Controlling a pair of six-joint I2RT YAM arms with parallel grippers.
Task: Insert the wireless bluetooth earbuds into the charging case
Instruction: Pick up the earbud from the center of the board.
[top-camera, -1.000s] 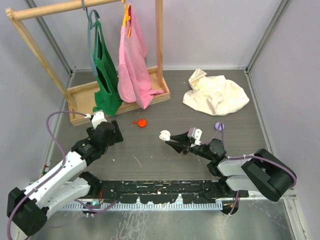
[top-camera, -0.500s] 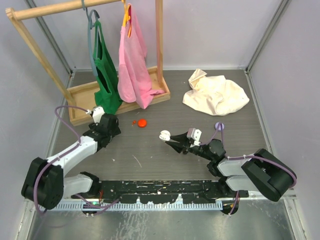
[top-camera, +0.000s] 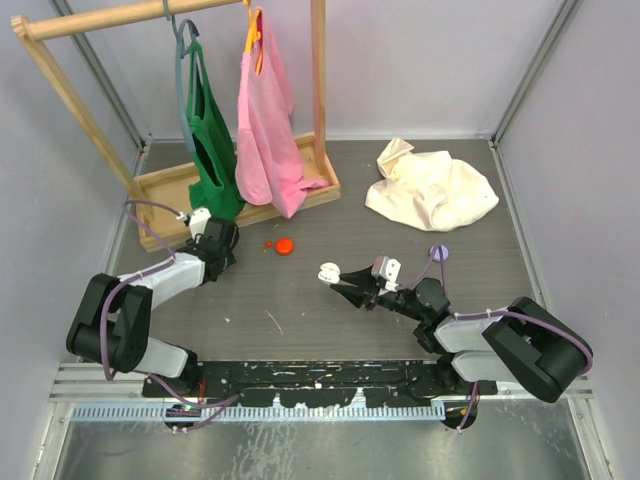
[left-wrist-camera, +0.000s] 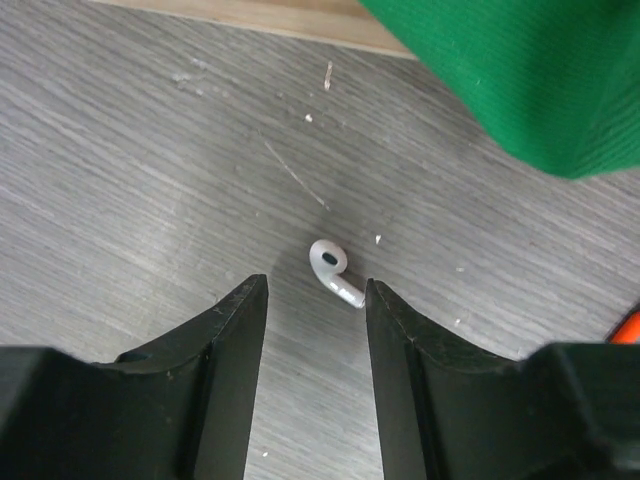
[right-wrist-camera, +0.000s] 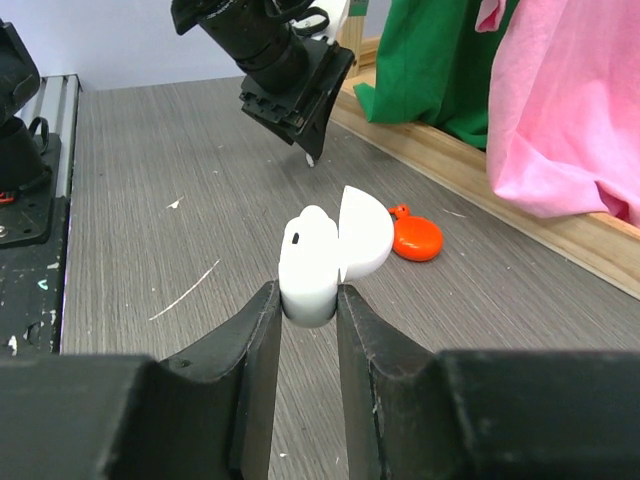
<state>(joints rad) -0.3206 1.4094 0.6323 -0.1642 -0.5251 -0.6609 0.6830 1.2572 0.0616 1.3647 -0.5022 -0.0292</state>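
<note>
A white earbud (left-wrist-camera: 333, 270) lies on the grey table close to the green bag. My left gripper (left-wrist-camera: 315, 288) hangs over it, open, its tips on either side of the stem end and just short of the bud; nothing is between the fingers. In the top view the left gripper (top-camera: 222, 240) is by the wooden rack base. My right gripper (right-wrist-camera: 308, 295) is shut on the white charging case (right-wrist-camera: 312, 265), whose lid stands open, held at mid table (top-camera: 329, 270). A small red piece (top-camera: 268, 245) lies beside a red disc (top-camera: 285, 245).
A wooden clothes rack (top-camera: 235, 185) at the back left carries a green bag (top-camera: 212, 150) and a pink bag (top-camera: 265, 120). A cream cloth (top-camera: 430, 185) lies at the back right. A lilac disc (top-camera: 438, 253) sits near the right arm.
The left arm has swung back and down toward the rack base, and its jaws have narrowed. The right gripper holds the case in the same place.
</note>
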